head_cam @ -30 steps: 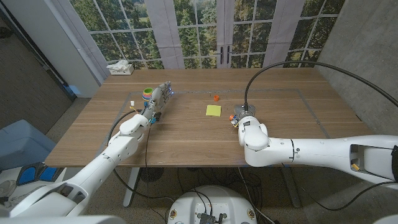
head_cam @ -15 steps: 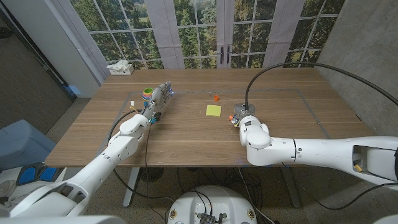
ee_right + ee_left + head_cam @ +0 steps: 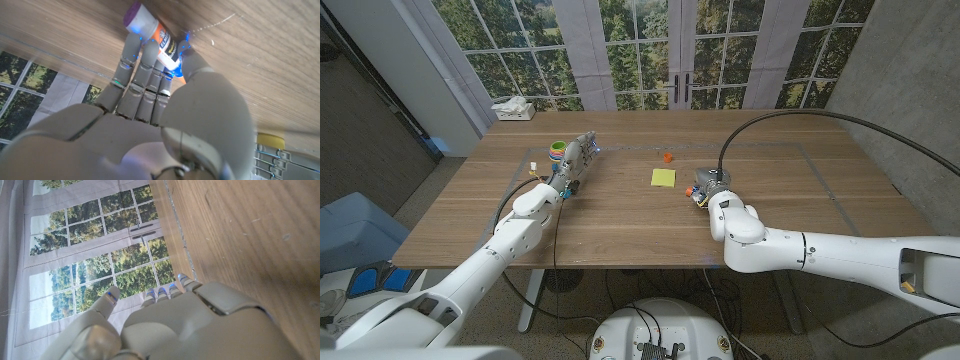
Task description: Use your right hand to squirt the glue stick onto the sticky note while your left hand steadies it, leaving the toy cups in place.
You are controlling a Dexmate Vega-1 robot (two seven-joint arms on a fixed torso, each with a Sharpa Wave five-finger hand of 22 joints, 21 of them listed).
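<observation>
The yellow sticky note (image 3: pixel 663 178) lies flat near the middle of the table. My right hand (image 3: pixel 704 188) is to its right, low on the wood. There its fingers (image 3: pixel 134 55) and thumb close around the glue stick (image 3: pixel 154 29), which has a purple cap and an orange label and lies against the tabletop. The stacked toy cups (image 3: pixel 557 150) stand at the left side of the table. My left hand (image 3: pixel 576 160) is just right of them, fingers stretched out and holding nothing (image 3: pixel 165 315). It is well left of the note.
A small orange object (image 3: pixel 667 156) sits just behind the note. A tissue box (image 3: pixel 513 108) is at the back left corner. A thin taped outline (image 3: pixel 800 150) runs around the table's work area. A black cable (image 3: pixel 790 115) arcs over the right side.
My right forearm has swung lower and further right, and the hand has edged slightly toward the note. The left arm, note and cups have not moved.
</observation>
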